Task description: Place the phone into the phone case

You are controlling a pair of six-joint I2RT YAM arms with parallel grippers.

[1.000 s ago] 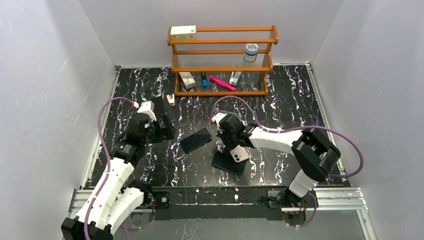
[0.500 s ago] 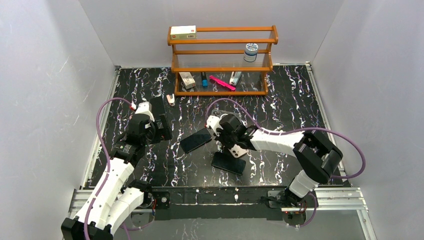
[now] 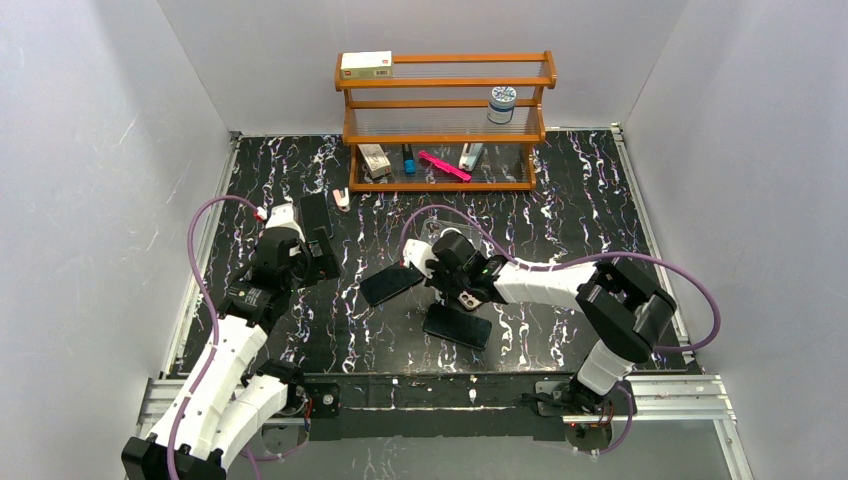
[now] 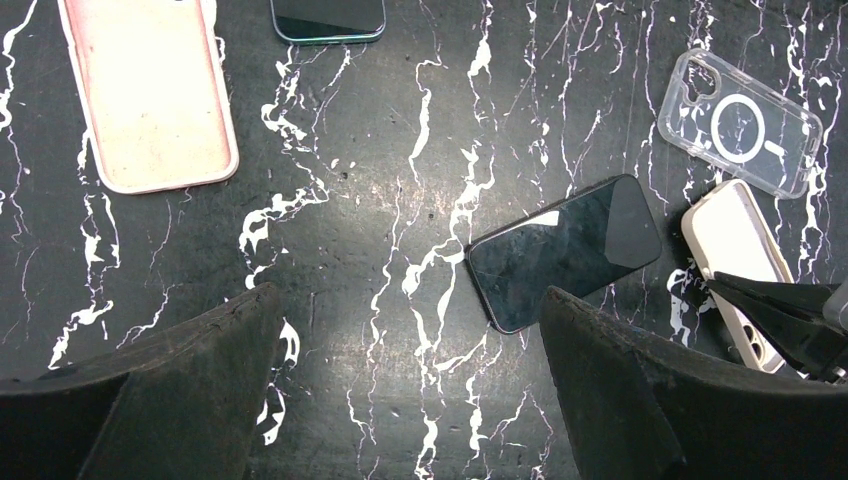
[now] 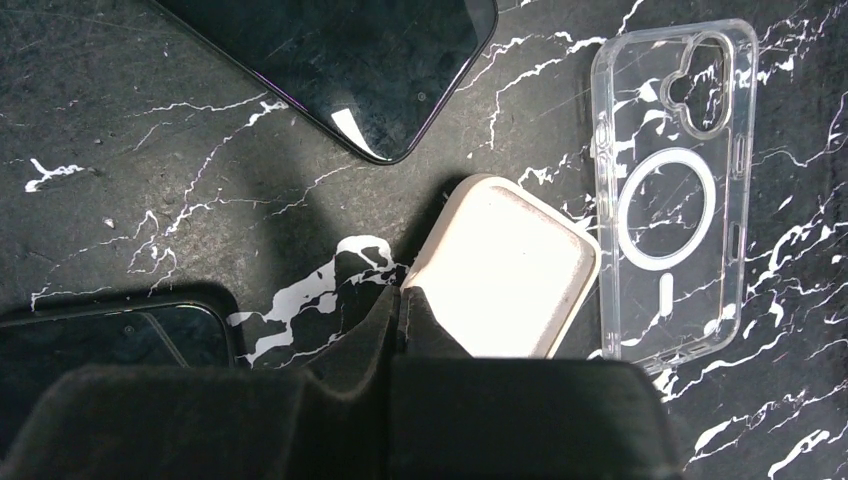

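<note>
A black phone lies screen up at the table's middle; it also shows in the left wrist view and the right wrist view. My right gripper is shut on the edge of a beige phone case, held just right of that phone; the case also shows in the left wrist view. A clear phone case lies flat beside it. My left gripper is open and empty above the table, left of the phone.
A second dark phone lies nearer the front edge. A pink case and another phone lie on the left. A wooden shelf with small items stands at the back.
My right gripper has carried the beige case left and away from the front phone, towards the middle phone. My left gripper has drifted slightly left and stays open.
</note>
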